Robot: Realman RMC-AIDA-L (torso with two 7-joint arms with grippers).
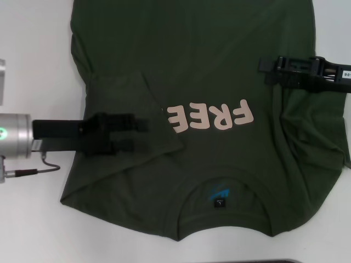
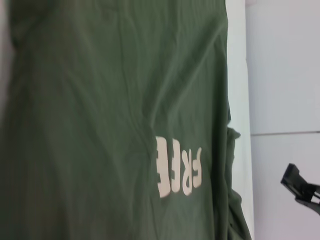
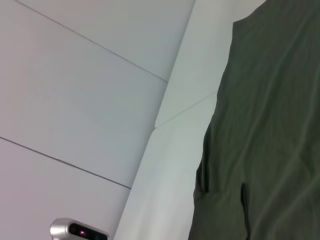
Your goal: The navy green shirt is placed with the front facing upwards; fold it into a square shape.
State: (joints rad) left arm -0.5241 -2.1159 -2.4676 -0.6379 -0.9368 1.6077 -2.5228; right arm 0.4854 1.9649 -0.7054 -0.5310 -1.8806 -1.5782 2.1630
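The navy green shirt (image 1: 208, 66) lies front-up on the white table (image 1: 33, 33), collar and neck label (image 1: 219, 201) nearest me. Its left sleeve side is folded inward as a flap (image 1: 137, 98) that covers the end of the pale pink letters (image 1: 214, 116). My left gripper (image 1: 140, 134) hovers open over this flap, fingers pointing toward the letters. Over the shirt's right side, where the cloth is bunched, sits my right gripper (image 1: 266, 72). The left wrist view shows the shirt (image 2: 110, 120), the letters (image 2: 177, 172) and the right gripper (image 2: 300, 186) farther off.
A thin cable (image 1: 46, 164) loops off the left wrist beside the shirt's left edge. A grey object (image 1: 1, 82) sits at the table's left border. The right wrist view shows the shirt's edge (image 3: 270, 125), bare table and a silver camera (image 3: 75, 231).
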